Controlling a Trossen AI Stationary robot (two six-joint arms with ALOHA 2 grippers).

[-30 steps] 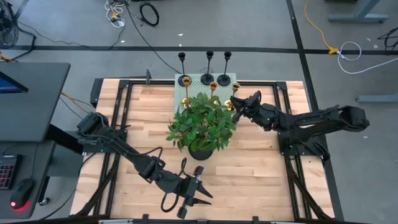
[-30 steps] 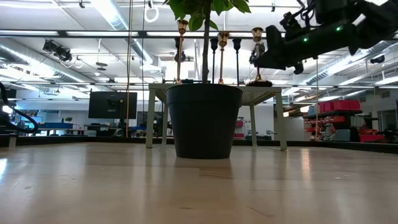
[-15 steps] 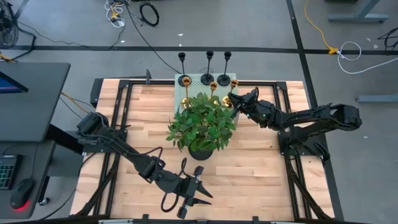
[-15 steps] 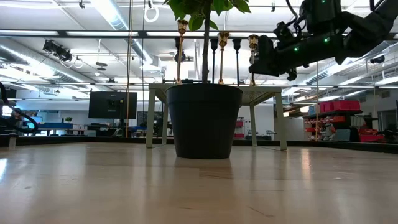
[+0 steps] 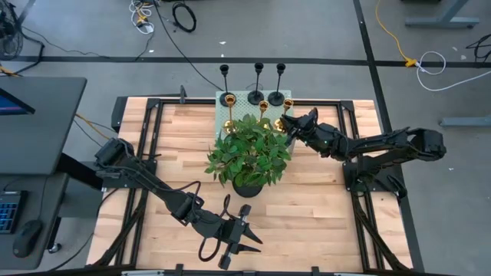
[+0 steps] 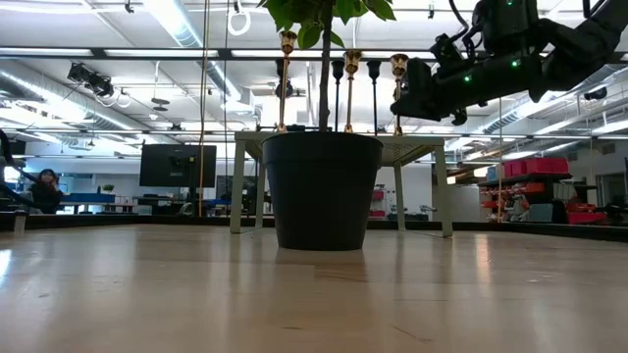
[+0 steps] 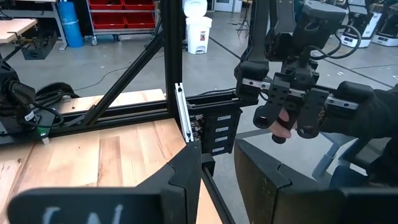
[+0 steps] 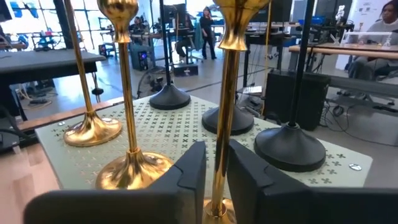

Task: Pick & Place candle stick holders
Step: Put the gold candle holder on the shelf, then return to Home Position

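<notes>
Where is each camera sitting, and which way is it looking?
High view: above the table, looking straight down; both arms show, right gripper at a gold holder.
Low view: at tabletop height, looking level past the plant pot; the right arm shows.
Left wrist view: on the left arm, looking past its fingers over the table's edge.
Right wrist view: on the right arm, its fingers around a gold stem.
Shared: high, low and right wrist views all show the holders.

Gold candle stick holder [image 8: 222,112] between jaws
</notes>
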